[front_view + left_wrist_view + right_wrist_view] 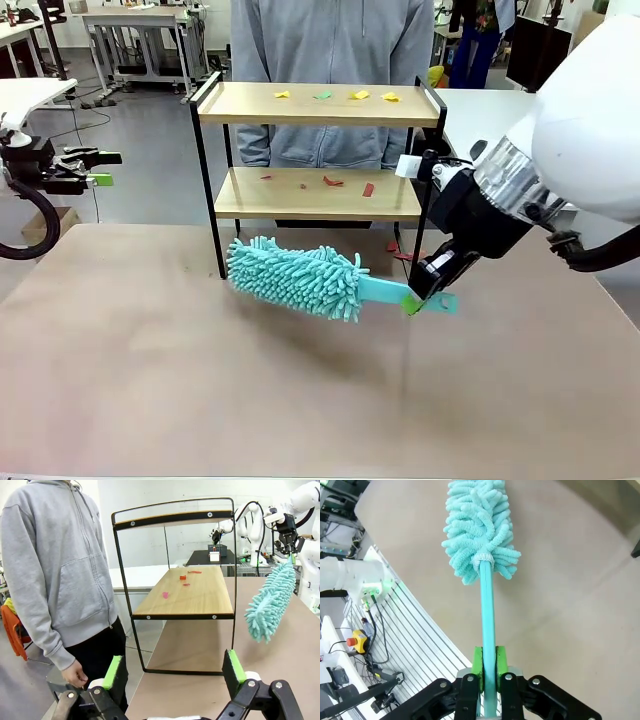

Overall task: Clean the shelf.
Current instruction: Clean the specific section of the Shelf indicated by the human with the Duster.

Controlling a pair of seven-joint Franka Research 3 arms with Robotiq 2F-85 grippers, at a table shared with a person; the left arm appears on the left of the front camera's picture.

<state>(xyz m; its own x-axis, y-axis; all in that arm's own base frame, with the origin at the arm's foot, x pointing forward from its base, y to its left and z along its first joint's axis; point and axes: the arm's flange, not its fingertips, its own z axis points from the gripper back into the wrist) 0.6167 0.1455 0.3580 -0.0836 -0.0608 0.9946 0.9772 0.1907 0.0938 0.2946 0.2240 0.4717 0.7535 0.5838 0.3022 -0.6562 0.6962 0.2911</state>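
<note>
The shelf (250, 103) stands at the table (150, 350) far edge, paper scraps (360, 95) on both boards; the right claw (415, 300) is clamped on the duster (295, 278) handle, fluffy head low by the frame, likely to sweep them off; the left claw (100, 168) hangs aside, spread apart, empty

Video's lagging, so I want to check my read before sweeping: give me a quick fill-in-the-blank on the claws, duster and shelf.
1. The right claw is ____ on the handle of the teal duster.
2. The left claw stands ____, holding nothing.
3. On the shelf, the red scraps lie on the ____ board.
4. The yellow scraps lie on the ____ board.
Missing words: shut; open; lower; top.
</note>
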